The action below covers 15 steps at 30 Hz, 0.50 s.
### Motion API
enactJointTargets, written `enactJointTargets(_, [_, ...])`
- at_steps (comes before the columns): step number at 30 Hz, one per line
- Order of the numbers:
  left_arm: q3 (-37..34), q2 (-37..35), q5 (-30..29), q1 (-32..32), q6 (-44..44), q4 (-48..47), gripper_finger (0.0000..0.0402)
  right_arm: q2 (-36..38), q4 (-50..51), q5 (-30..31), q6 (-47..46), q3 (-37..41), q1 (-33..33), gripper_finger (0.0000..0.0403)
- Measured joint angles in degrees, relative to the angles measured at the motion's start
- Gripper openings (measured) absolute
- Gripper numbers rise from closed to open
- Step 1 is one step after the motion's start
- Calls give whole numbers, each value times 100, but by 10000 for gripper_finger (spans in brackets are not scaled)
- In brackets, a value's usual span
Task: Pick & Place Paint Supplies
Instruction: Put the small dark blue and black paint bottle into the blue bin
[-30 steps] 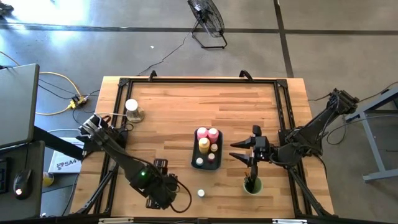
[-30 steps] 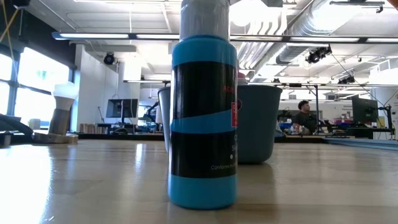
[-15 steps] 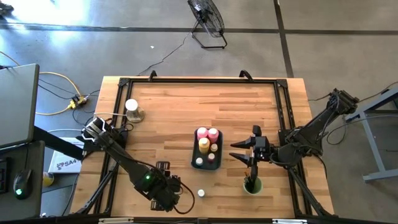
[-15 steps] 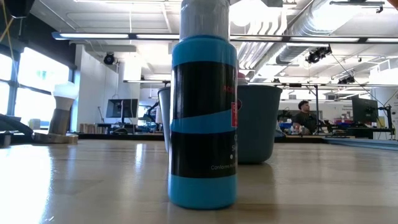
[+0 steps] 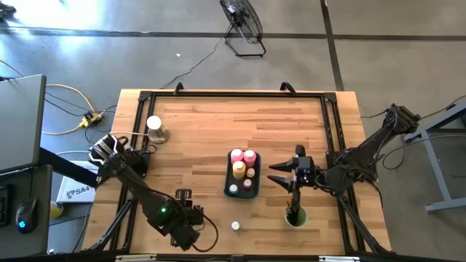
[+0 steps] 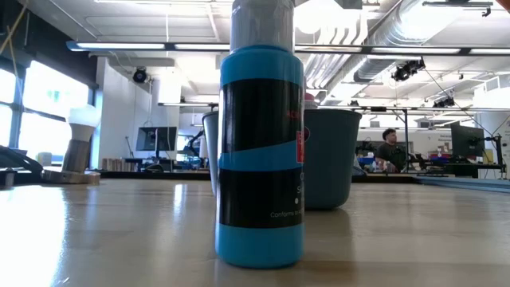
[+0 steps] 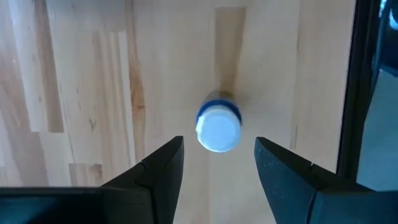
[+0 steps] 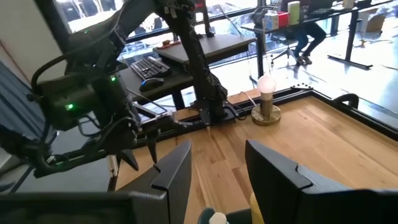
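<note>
Left gripper (image 7: 216, 163) hangs over the near edge of the light wooden table (image 5: 196, 138), pointing straight down at a small blue jar with a pale round cap (image 7: 218, 129). Fingers (image 7: 163, 167) are apart with nothing between them; the cap sits just ahead of the gap, centred on it, so this looks like a line-up for a top-down grab. In the high view the same jar (image 5: 235, 226) stands alone near the table's front edge, just beside the left gripper (image 5: 187, 227) and well apart from the rest of the supplies.

The rest is already grouped in the dark blue-grey rectangular tray (image 5: 227, 180) at mid-table: two pink-topped squeeze bottles (image 5: 243, 156) at the far end, a yellow squeeze bottle (image 5: 239, 169) in front of them, small pale-capped jars (image 5: 234, 188) at the near end. Likely the stray jar belongs there too.

Right gripper (image 5: 282, 177) waits just right of the tray, fingers (image 8: 173, 174) spread and empty, above the round green cup (image 5: 295, 217). The cup holds thin dark sticks, probably paintbrushes, too small to be sure.

The low view is mostly filled by the blue jar with a black label (image 6: 260, 151), upright on the table, close to that camera. A white-topped stand on a round base (image 5: 155, 129) sits near the far left corner, out of the way.

Judgement: stage is pre-grasp on the last loose jar; it is small and round, so an off-centre close could tip it.
</note>
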<state>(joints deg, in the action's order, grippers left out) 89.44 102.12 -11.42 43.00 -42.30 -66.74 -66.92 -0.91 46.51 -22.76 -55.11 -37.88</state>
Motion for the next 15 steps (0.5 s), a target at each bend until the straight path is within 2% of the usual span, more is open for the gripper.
enactJointTargets(9, [-365, -197, -142, 24, 4, 151, 191, 0, -24, -1, -131, 0, 131, 144])
enactJointTargets(15, [-559, -201, -141, 15, 186, 588, 191, 0, -24, -17, -162, 0, 155, 144])
